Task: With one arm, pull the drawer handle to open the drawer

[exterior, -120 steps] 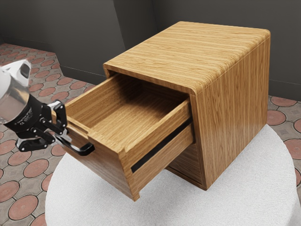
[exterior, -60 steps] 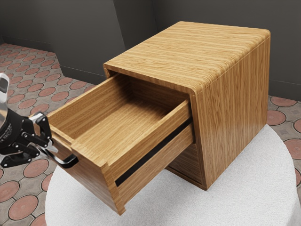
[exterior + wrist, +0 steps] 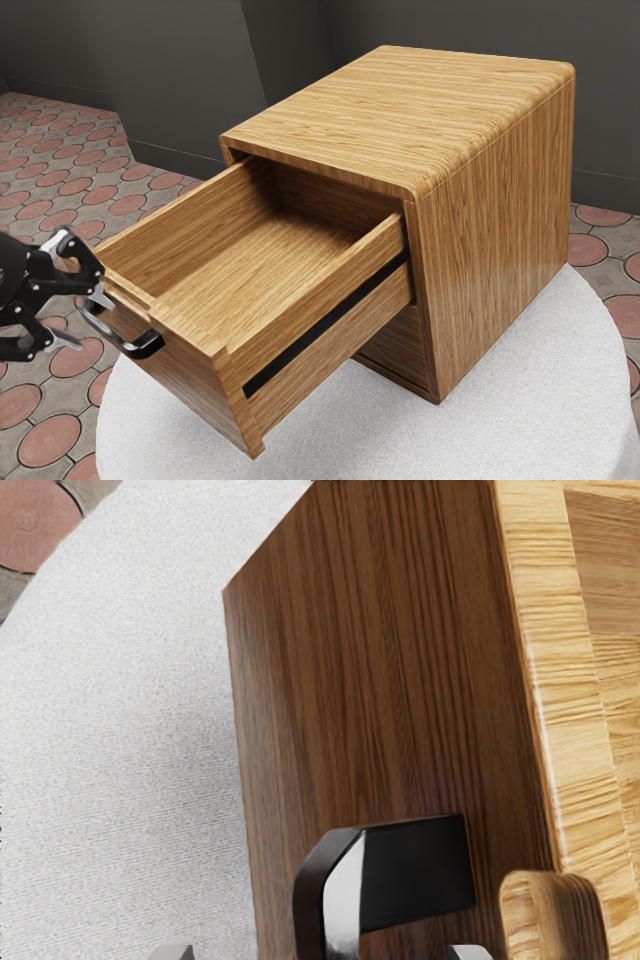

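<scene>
Ahead of the spread pincer (image 3: 72, 295), wrist view shows handle (image 3: 385, 880) on drawer (image 3: 380, 680).

The drawer (image 3: 330, 290) slid further out; the claw (image 3: 82, 322) opened around its handle (image 3: 127, 344).

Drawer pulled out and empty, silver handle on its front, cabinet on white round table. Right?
No: the handle is black, not silver, per the exterior view. The drawer is pulled out and empty, and the cabinet stands on the white round table.
</scene>
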Available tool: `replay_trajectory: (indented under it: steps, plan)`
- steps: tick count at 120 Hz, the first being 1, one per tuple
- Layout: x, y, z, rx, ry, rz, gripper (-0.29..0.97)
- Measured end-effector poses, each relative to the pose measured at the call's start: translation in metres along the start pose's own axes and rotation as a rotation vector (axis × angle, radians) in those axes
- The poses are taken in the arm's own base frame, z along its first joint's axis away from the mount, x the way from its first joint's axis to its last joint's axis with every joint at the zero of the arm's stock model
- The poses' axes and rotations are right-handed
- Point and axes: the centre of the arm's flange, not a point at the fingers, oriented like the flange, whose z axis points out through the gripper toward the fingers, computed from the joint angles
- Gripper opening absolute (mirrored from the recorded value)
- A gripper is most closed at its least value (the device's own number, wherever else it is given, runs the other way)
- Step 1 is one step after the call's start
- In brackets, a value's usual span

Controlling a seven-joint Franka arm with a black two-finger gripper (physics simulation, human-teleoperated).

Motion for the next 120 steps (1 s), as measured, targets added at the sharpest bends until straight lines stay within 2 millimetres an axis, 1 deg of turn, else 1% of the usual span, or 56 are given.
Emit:
replay_trajectory:
  steps: [5, 10, 22, 30, 34, 38, 46, 49, 53, 57, 61, 65, 69, 72, 78, 82, 89, 98, 103, 108, 116, 120]
  plan:
    - [-0.001, -0.004, -0.005, -0.011, 0.002, 0.003, 0.40]
    - [-0.004, -0.010, -0.015, -0.033, 0.005, 0.009, 0.45]
    - [-0.014, -0.025, -0.048, -0.102, 0.008, 0.036, 0.54]
    - [-0.031, -0.023, -0.069, -0.136, 0.014, 0.082, 0.58]
    - [-0.050, -0.016, -0.083, -0.159, 0.019, 0.132, 0.59]
    - [-0.070, -0.005, -0.100, -0.183, 0.025, 0.184, 0.60]
    - [-0.115, 0.031, -0.143, -0.245, 0.014, 0.296, 0.63]
    - [-0.135, 0.052, -0.163, -0.275, -0.013, 0.343, 0.63]
    - [-0.159, 0.078, -0.183, -0.303, -0.066, 0.401, 0.64]
    - [-0.187, 0.107, -0.195, -0.315, -0.149, 0.469, 0.64]
    - [-0.214, 0.132, -0.199, -0.313, -0.231, 0.526, 0.65]
    - [-0.239, 0.149, -0.193, -0.292, -0.294, 0.575, 0.66]
    - [-0.257, 0.158, -0.185, -0.267, -0.322, 0.600, 0.66]
    - [-0.268, 0.164, -0.176, -0.242, -0.328, 0.609, 0.66]
    - [-0.287, 0.175, -0.149, -0.181, -0.325, 0.611, 0.67]
    - [-0.297, 0.186, -0.120, -0.122, -0.313, 0.601, 0.67]
    - [-0.311, 0.196, -0.076, -0.036, -0.292, 0.587, 0.67]
    - [-0.328, 0.201, -0.034, 0.049, -0.269, 0.577, 0.67]
    - [-0.336, 0.202, -0.018, 0.080, -0.260, 0.571, 0.68]
    - [-0.339, 0.202, -0.006, 0.104, -0.251, 0.562, 0.68]
    - [-0.340, 0.204, 0.017, 0.152, -0.257, 0.531, 0.68]
    - [-0.336, 0.206, 0.026, 0.174, -0.278, 0.502, 0.68]
